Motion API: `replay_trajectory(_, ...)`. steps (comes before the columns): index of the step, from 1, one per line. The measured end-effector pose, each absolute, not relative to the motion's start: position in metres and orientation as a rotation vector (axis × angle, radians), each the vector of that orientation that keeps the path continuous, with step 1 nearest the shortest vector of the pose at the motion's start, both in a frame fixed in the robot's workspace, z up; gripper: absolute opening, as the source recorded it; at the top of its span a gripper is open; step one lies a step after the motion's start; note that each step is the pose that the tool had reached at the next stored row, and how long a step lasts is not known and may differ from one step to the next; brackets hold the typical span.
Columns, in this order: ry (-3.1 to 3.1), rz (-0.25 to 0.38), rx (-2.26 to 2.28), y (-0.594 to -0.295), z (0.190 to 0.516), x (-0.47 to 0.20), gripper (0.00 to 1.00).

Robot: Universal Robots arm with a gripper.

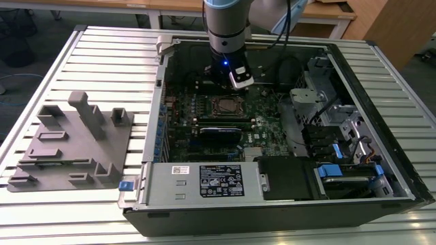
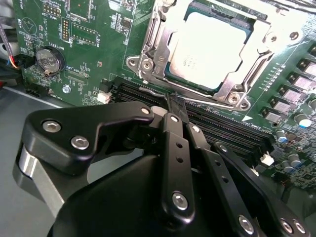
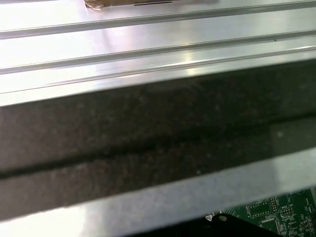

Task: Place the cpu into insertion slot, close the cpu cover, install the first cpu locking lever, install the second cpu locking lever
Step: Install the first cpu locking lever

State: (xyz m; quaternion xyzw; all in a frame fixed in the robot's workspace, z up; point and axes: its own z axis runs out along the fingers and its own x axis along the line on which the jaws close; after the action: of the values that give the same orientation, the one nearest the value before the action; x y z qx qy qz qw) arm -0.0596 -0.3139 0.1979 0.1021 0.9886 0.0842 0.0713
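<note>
In the second wrist view the cpu (image 2: 210, 47) lies flat in the insertion slot (image 2: 174, 79), its pale metal top facing up. The silver cpu cover (image 2: 152, 47) is down around it, framing the chip. A thin wire lever (image 2: 150, 90) runs along the socket's near edge. My black gripper (image 2: 176, 102) has its fingers (image 2: 173, 128) pressed together, tips just beside that lever and short of the socket; whether they touch the lever I cannot tell. In the exterior view the gripper (image 1: 233, 87) hangs inside the open computer case just behind the socket with the cpu (image 1: 225, 106).
Long black memory slots (image 2: 222, 131) lie under the fingertips, a coin battery (image 2: 49, 60) off to one side. The power supply (image 1: 204, 179) and drive bays (image 1: 340, 153) crowd the case front and right. A grey fixture plate (image 1: 71, 148) sits on the slatted table (image 1: 102, 56).
</note>
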Motion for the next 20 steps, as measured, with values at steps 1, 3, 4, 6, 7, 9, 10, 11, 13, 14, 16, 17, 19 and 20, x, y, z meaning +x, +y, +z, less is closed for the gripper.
replay_trajectory(1,2.972,0.253,0.307,-0.3138,0.1979,-0.0596,0.11)
replay_trajectory(3,2.972,0.254,0.307,-0.3139,0.1977,-0.0596,0.11)
replay_trajectory(4,2.972,0.253,0.307,-0.3139,0.1977,-0.0597,0.11)
replay_trajectory(6,2.971,0.253,0.307,-0.3139,0.1976,-0.0597,0.11)
replay_trajectory(7,2.971,0.253,0.307,-0.3139,0.1976,-0.0596,0.11)
replay_trajectory(9,2.971,0.253,0.307,-0.3139,0.1975,-0.0596,0.11)
replay_trajectory(10,2.971,0.253,0.307,-0.3139,0.1975,-0.0594,0.11)
replay_trajectory(11,2.971,0.254,0.307,-0.3139,0.1974,-0.0592,0.11)
replay_trajectory(13,2.971,0.254,0.307,-0.3139,0.1974,-0.0585,0.11)
replay_trajectory(14,2.971,0.254,0.307,-0.3139,0.1974,-0.0581,0.11)
replay_trajectory(16,2.971,0.254,0.307,-0.3139,0.1974,-0.0572,0.11)
replay_trajectory(17,2.971,0.254,0.307,-0.3139,0.1974,-0.0570,0.11)
replay_trajectory(19,2.971,0.254,0.307,-0.3139,0.1973,-0.0567,0.11)
replay_trajectory(20,2.971,0.253,0.307,-0.3139,0.1973,-0.0566,0.11)
